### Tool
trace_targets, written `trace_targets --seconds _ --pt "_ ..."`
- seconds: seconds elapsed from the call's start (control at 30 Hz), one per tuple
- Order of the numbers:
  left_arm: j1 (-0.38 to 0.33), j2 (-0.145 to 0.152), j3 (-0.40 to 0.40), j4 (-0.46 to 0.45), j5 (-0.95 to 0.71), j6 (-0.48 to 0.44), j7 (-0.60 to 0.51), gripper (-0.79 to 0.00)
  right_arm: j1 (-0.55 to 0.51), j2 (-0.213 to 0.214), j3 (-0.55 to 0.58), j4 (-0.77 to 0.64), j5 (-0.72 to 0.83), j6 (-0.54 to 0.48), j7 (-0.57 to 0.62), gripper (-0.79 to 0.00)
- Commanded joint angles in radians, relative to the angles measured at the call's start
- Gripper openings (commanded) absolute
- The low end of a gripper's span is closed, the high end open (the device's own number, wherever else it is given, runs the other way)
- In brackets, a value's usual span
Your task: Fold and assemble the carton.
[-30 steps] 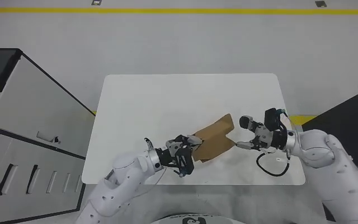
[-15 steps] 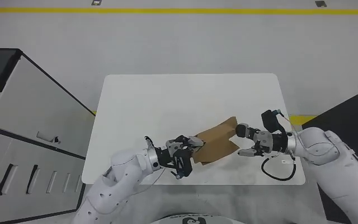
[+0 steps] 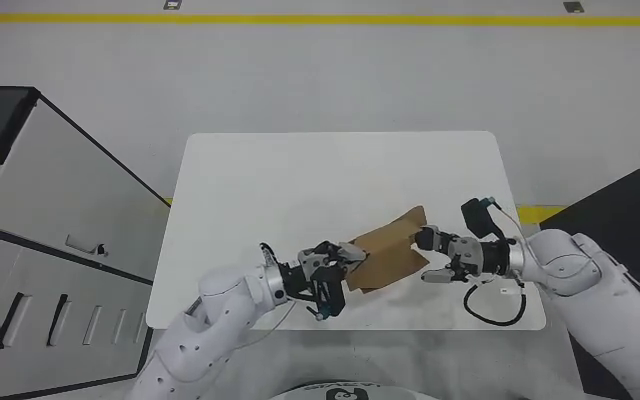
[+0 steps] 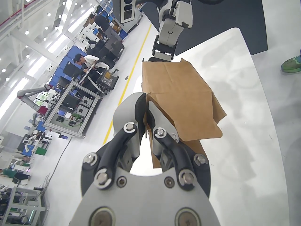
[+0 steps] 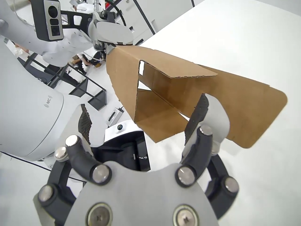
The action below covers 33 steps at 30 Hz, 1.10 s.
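Carton (image 3: pixel 385 257), a half-opened brown cardboard sleeve, is held low over the near part of the white tabletop (image 3: pixel 300 180), between the two arms. Its nearer end is clamped by the left gripper (image 4: pixel 145 109), whose fingers are closed on a single cardboard wall at that end. From there the long axis runs away from the robot and toward its right, so that the far, open end is pointed straight at the right gripper (image 5: pixel 141 116). That gripper's fingers are spread wide apart and nothing is held in them. One finger is set in front of the rounded flap (image 5: pixel 258 109) that sticks out from the open end, and the other is placed beside the opposite wall; contact with either cannot be told. The open mouth is thus straddled, and the flaps there are not yet folded. The right gripper is judged the nearer to those flaps, so the coming fold is expected to be made at that end while the left end is pinned.
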Motion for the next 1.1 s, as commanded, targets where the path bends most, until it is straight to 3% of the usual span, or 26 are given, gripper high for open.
trace_targets --seconds 0.0,0.47,0.6,0.83,1.07 --pt "-0.004 0.002 0.001 0.003 -0.002 -0.001 0.001 -0.785 0.004 0.001 -0.006 0.005 0.024 -0.016 0.011 0.000" --pt "-0.027 0.014 0.023 0.011 -0.010 -0.001 0.009 -0.785 0.038 0.029 -0.063 -0.003 0.055 -0.016 0.013 -0.009" --pt "-0.029 0.018 0.029 0.010 -0.010 0.000 0.008 -0.785 0.049 0.037 -0.084 -0.006 0.063 -0.016 0.013 -0.197" --pt "-0.030 0.026 0.038 0.005 -0.002 -0.004 0.010 -0.785 0.069 0.052 -0.124 -0.016 0.081 -0.016 0.013 -0.252" --pt "-0.030 0.032 0.045 0.001 -0.009 -0.001 0.008 -0.785 0.098 0.069 -0.169 -0.020 0.081 -0.016 0.013 -0.409"
